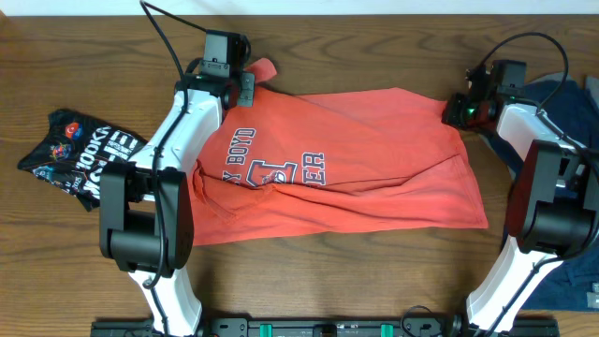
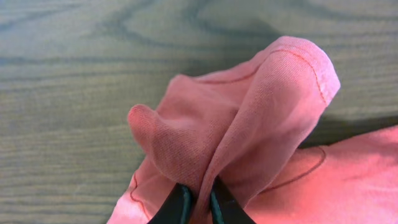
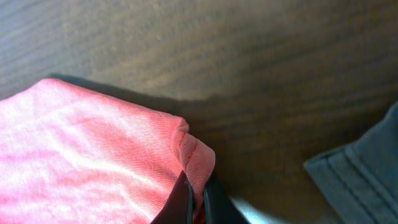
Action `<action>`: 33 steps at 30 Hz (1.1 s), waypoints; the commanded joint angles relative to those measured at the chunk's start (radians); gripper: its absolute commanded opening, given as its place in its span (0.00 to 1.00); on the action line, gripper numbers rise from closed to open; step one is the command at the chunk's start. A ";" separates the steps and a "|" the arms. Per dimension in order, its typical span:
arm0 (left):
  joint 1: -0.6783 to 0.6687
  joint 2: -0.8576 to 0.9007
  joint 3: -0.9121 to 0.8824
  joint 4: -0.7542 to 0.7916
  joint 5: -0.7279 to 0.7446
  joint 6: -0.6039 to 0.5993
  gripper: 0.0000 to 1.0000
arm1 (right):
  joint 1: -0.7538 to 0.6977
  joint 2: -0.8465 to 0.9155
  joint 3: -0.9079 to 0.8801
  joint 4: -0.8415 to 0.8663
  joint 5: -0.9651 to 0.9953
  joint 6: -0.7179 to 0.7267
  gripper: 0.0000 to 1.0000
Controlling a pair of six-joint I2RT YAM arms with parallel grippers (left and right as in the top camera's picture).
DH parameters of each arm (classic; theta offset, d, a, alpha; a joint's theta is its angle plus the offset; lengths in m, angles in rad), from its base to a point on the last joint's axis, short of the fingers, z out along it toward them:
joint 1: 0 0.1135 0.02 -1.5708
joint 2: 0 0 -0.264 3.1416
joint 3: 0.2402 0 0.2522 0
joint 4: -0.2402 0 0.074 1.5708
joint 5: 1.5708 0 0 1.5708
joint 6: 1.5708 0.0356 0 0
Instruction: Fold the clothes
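Observation:
The coral-red T-shirt [image 1: 356, 159] lies spread across the middle of the table, its chest lettering partly hidden in folds. My left gripper [image 1: 245, 86] is shut on the shirt's far left corner; the left wrist view shows its fingers [image 2: 199, 205] pinching a raised fold of the red cloth [image 2: 261, 124]. My right gripper [image 1: 449, 110] is shut on the far right corner; its fingers [image 3: 198, 202] clamp the hemmed edge of the shirt [image 3: 93, 155]. A black printed garment [image 1: 80, 154] lies crumpled at the left. A navy garment [image 1: 566, 108] lies at the right edge.
The navy garment's edge also shows at the lower right of the right wrist view [image 3: 367, 174]. The brown wooden table [image 1: 374, 281] carries everything. A black rail [image 1: 299, 328] runs along the near edge between the arm bases.

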 commanded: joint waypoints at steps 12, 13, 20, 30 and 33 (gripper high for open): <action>0.009 0.005 0.018 -0.055 -0.001 -0.021 0.13 | 0.012 0.018 -0.009 0.088 -0.016 -0.038 0.01; 0.010 0.005 0.018 -0.059 -0.001 -0.023 0.13 | 0.011 0.018 -0.009 0.091 -0.013 -0.046 0.01; 0.010 0.005 0.018 -0.069 -0.001 -0.026 0.13 | 0.006 0.018 -0.009 0.121 0.008 -0.056 0.47; 0.010 0.005 0.018 -0.072 -0.001 -0.050 0.14 | 0.014 0.019 -0.009 0.221 0.058 -0.055 0.48; 0.010 0.005 0.018 -0.072 -0.001 -0.062 0.15 | 0.019 0.031 -0.009 0.226 0.062 -0.055 0.48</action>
